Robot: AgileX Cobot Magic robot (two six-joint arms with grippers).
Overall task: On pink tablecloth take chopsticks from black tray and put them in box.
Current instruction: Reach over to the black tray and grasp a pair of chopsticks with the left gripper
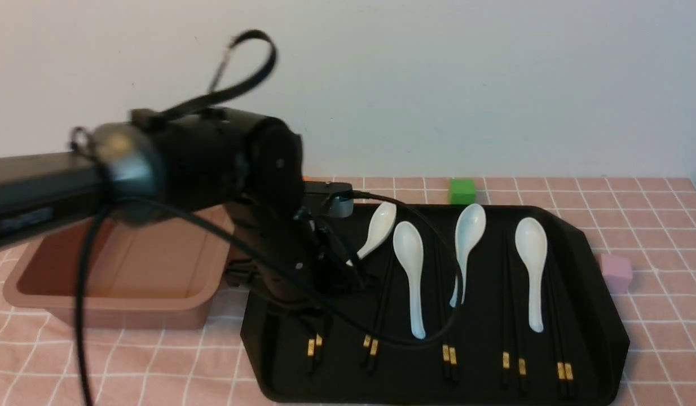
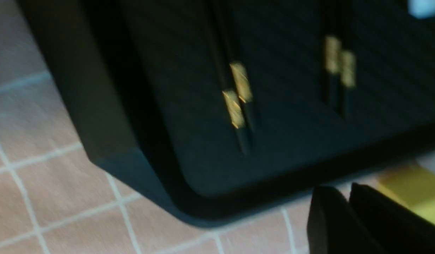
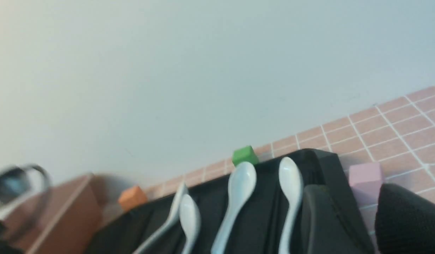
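Note:
Several pairs of black chopsticks with gold bands (image 1: 370,345) lie lengthwise in the black tray (image 1: 602,316) on the pink tablecloth (image 1: 652,225). My left arm (image 1: 201,163) reaches over the tray's left part, and its fingertips are lost against the dark tray in the front view. In the left wrist view my left gripper (image 2: 344,192) is slightly open and empty, just outside the tray's corner (image 2: 97,106), near one pair of chopsticks (image 2: 238,95). My right gripper (image 3: 355,190) is open and empty by the tray's right rim (image 3: 330,169). The box (image 1: 128,307) stands left of the tray.
Several white spoons (image 1: 411,265) lie between the chopsticks. A green cube (image 1: 462,190) sits behind the tray, a pink cube (image 1: 616,272) at its right, an orange cube (image 3: 132,197) near the box. A yellow thing (image 2: 411,190) lies by the left fingers. A black cable (image 1: 427,332) drapes over the tray.

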